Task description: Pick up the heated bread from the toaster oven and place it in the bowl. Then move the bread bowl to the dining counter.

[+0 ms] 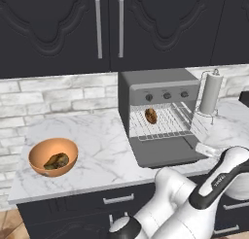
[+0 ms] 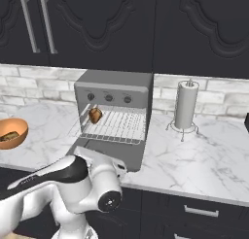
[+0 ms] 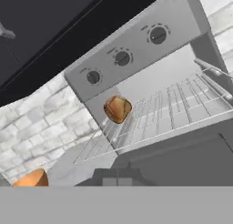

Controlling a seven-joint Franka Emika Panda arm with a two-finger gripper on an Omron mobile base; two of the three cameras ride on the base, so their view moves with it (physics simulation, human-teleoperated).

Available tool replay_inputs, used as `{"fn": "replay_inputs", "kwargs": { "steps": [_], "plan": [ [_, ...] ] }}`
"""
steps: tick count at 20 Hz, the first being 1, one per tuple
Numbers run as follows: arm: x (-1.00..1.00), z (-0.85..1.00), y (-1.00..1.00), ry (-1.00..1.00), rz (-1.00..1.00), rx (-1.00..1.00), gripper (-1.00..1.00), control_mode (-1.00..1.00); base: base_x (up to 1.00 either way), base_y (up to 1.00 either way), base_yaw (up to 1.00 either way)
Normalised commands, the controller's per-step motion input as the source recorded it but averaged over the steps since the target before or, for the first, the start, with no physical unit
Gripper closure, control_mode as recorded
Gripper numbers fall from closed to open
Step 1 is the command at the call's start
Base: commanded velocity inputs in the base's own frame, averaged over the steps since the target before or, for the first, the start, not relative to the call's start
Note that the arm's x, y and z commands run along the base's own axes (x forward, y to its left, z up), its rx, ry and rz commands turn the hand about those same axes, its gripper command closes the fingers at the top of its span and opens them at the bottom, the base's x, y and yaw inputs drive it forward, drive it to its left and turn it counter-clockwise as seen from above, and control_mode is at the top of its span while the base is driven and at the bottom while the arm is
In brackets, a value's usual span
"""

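While the heated bread (image 1: 151, 115) is sitting on the toaster oven (image 1: 160, 87) rack, the gripper (image 3: 116, 181) is hovering before it, fingers together, empty.

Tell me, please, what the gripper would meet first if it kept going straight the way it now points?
Probably the toaster oven: the shut gripper faces its open front, so it would likely meet the wire rack near the heated bread; depth is unclear.
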Motion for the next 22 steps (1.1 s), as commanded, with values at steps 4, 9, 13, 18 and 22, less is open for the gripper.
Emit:
{"fn": "replay_inputs", "kwargs": {
  "steps": [4, 9, 13, 18, 22],
  "plan": [
    [0.07, 0.51, 0.19, 0.42, 0.00, -0.10, 1.00, -1.00, 0.00, 0.00, 0.00],
    [0.46, 0.18, 0.24, 0.50, 0.00, -0.16, -1.00, -1.00, 0.00, 0.00, 0.00],
    [0.59, 0.36, 0.18, 0.44, 0.00, -0.12, -1.00, -1.00, 0.00, 0.00, 0.00],
    [0.14, 0.07, 0.04, 0.00, -0.01, -0.04, -1.00, -1.00, 0.00, 0.00, 0.00],
    [0.56, 0.16, 0.10, 0.01, -0.02, -0.05, -1.00, -1.00, 0.00, 0.00, 0.00]
  ]
}}
